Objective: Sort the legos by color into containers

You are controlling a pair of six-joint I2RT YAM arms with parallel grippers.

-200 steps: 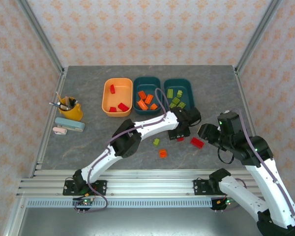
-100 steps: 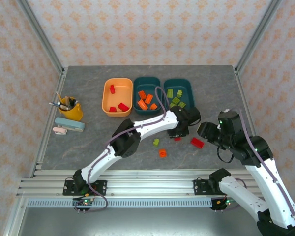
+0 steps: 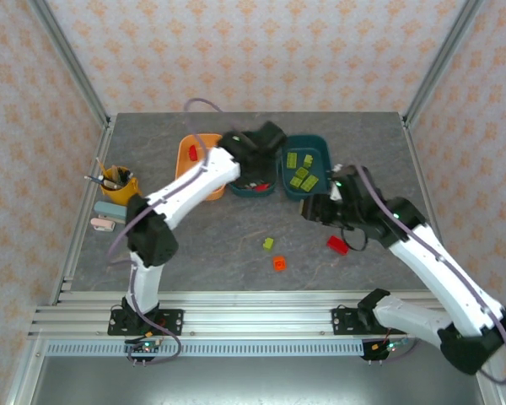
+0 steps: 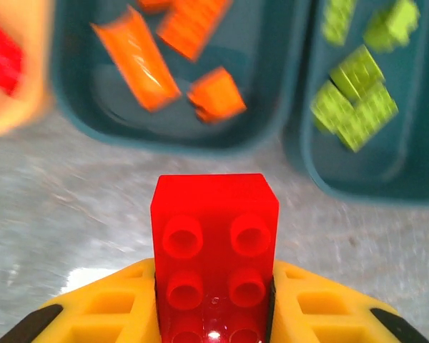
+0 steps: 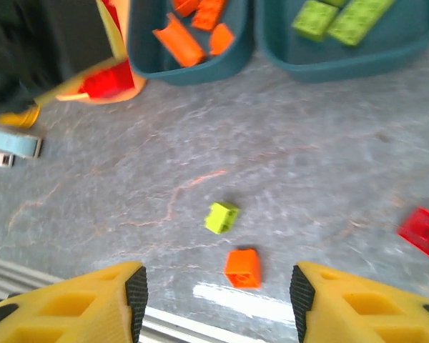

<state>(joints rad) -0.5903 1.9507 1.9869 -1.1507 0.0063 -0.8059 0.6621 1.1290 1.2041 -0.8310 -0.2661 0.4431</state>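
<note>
1 red brick [image 4: 214, 236] is gripped by the left gripper [image 4: 214, 314], just right of the peach tray [image 4: 18, 107]. The right gripper [image 5: 214, 293] is seen open, further right.

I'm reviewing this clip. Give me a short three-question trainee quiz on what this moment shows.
1. True or false: the left gripper holds a red brick.
2. Which colour of brick lies in the rightmost teal container? A red, B green, C orange.
3. How many bricks lie loose on the table?

Key: 1 true. 2 B. 3 three: a green brick, an orange brick and a loose red brick.
</note>
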